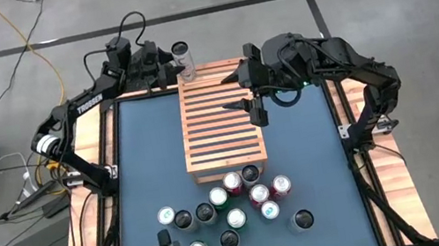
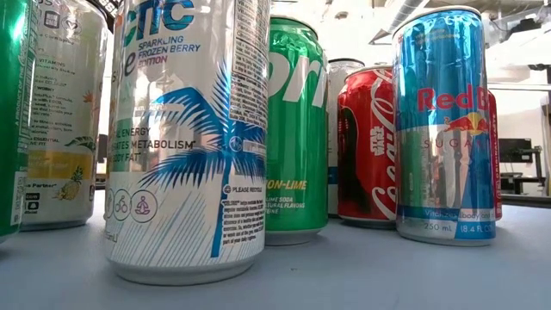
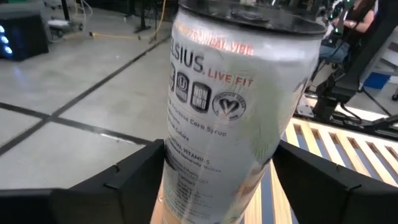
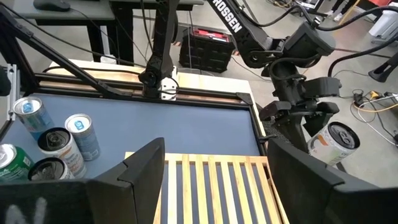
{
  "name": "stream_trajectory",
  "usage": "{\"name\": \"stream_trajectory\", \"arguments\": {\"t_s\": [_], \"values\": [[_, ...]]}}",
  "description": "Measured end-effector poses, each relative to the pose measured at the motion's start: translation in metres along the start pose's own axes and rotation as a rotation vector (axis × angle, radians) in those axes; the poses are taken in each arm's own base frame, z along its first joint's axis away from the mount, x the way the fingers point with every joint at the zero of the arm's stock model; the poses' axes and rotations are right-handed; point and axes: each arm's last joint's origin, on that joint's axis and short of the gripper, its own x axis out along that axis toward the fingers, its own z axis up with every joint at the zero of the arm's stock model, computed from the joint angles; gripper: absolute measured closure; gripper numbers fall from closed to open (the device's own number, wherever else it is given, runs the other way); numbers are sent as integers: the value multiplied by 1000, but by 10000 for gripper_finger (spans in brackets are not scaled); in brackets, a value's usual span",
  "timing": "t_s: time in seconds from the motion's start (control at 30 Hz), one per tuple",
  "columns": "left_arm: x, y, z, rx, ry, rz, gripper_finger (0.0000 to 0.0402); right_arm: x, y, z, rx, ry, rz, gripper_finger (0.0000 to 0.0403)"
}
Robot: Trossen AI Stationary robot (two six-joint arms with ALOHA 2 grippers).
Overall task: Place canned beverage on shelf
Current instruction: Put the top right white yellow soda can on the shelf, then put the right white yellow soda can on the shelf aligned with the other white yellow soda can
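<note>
The dark blue table top [image 1: 144, 153] in its pale wooden frame carries everything here. On its far half lies the shelf [image 1: 220, 123], a light-brown rectangular wooden rack with many parallel slats across its top, one short end at the far edge of the table and the other reaching toward the cluster of loose cans [image 1: 233, 205] standing upright near the front.

The two dark arms come in from either side. The left gripper [image 1: 177, 67] sits at the shelf's far left corner, and its fingers [image 3: 134, 177] flank the tall white canned beverage [image 1: 183, 60] on both sides. From its wrist view, the can [image 3: 239, 118] is slim and silver-white, with orange lettering near the rim, small round badges below, and a dark lid; it stands upright. Whether the fingers press on it or stand just clear, I cannot tell. From the right wrist view the same can [image 4: 331, 144] stands just past the shelf's corner, tucked under the left arm's wrist, and it looks to be beside the slats rather than on them.

The right gripper [image 1: 252, 104] hovers over the shelf's right side, fingers spread, holding nothing.
</note>
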Motion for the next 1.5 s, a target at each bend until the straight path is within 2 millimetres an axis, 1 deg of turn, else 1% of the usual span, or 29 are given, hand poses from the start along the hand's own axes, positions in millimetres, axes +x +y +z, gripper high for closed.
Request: {"name": "stream_trajectory", "arguments": {"t_s": [0.1, 0.2, 0.4, 0.57, 0.7, 0.83, 0.97, 1.1, 1.27, 1.37, 1.5], "values": [[1, 0, -3, -16, 13, -3, 93, 0, 0, -1, -1, 7, 1, 132], [1, 0, -2, -17, 11, -5, 78, 0, 0, -1, -2, 10, 2, 132], [-3, 0, -1, -13, 15, 5, 72, 0, 0, -2, -2, 16, 3, 132], [-15, -1, 4, 10, 35, 32, 71, 0, 0, -2, -4, 25, 5, 132], [-25, 0, 4, -23, 66, 59, 71, 0, 0, -3, -4, 26, 5, 132], [-38, -8, 7, -66, 121, 65, 71, 0, 1, -6, -8, 59, 10, 132], [-57, -30, 20, -33, 151, 58, 71, -1, 3, -12, 17, 120, 23, 132], [-78, -61, 37, 7, 158, 91, 71, -4, 10, -22, 58, 237, 45, 132], [-109, -109, 61, 7, 90, 84, 72, -10, 25, -33, 61, 369, 90, 132], [-126, -138, 72, -34, 33, 47, 72, -12, 40, -35, 43, 399, 126, 132], [-149, -177, 82, -68, -38, -22, 72, -20, 56, -36, 58, 414, 163, 132]]}}
